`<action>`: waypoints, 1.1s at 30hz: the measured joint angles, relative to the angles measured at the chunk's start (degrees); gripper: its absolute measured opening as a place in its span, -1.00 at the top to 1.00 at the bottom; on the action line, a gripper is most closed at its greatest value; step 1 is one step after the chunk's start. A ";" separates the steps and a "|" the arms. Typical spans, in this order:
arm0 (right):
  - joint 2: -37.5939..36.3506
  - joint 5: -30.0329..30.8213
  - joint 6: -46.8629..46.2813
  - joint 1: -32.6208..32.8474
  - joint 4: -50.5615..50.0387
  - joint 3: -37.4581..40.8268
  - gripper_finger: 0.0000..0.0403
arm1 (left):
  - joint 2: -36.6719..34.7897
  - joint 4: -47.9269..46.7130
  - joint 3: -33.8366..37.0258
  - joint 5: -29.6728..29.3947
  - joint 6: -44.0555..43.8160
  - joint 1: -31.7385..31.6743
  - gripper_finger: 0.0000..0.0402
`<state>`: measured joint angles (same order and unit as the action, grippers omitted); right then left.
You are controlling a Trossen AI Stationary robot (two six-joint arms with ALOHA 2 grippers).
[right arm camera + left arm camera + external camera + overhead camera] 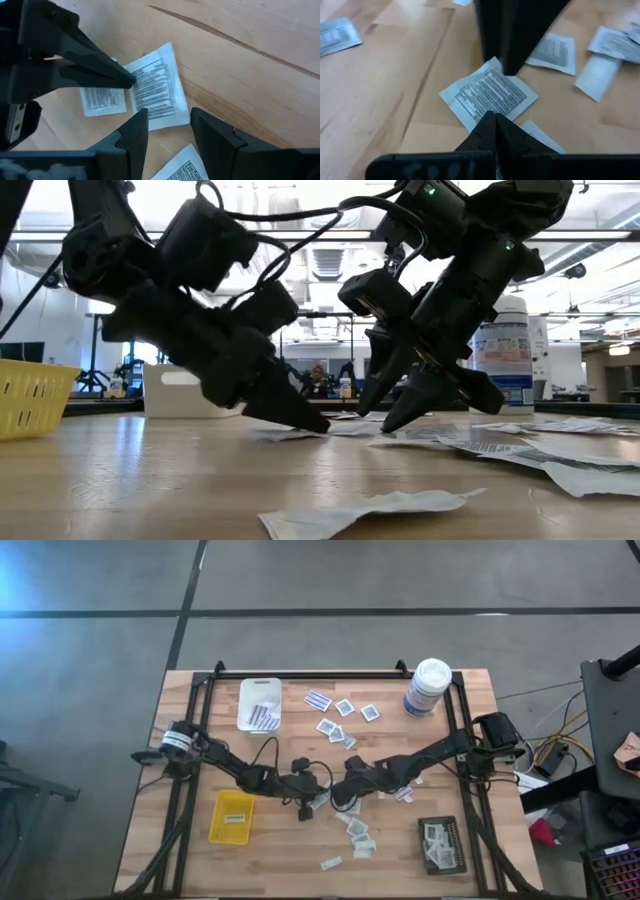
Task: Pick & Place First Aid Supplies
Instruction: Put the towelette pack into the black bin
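Note that both grippers meet at mid-tabletop point(470, 700) over one white printed packet point(487, 96). The left gripper point(492, 119) has its fingers pressed together, tips pinching the packet's near edge. The right gripper point(167, 122) stands spread, one finger on each side of the packet's opposite edge. You will find more packets point(345, 708) scattered around them.
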<state>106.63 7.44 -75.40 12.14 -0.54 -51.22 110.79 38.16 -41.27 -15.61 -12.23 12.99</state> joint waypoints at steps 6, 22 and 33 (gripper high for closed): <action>0.00 0.02 0.86 0.00 0.04 -0.02 0.25 | 0.36 -0.32 0.13 -1.43 -2.15 0.04 1.00; 0.22 -1.37 -0.04 -0.74 4.23 0.39 0.23 | 0.30 -1.19 0.24 -0.46 -3.02 0.15 1.00; 0.37 2.27 0.95 -0.79 6.61 0.56 0.34 | 0.36 -1.14 0.30 -0.27 -2.69 0.15 1.00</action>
<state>107.00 9.72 -74.44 11.35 6.08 -50.66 111.15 37.02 -40.97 -15.88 -14.92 13.15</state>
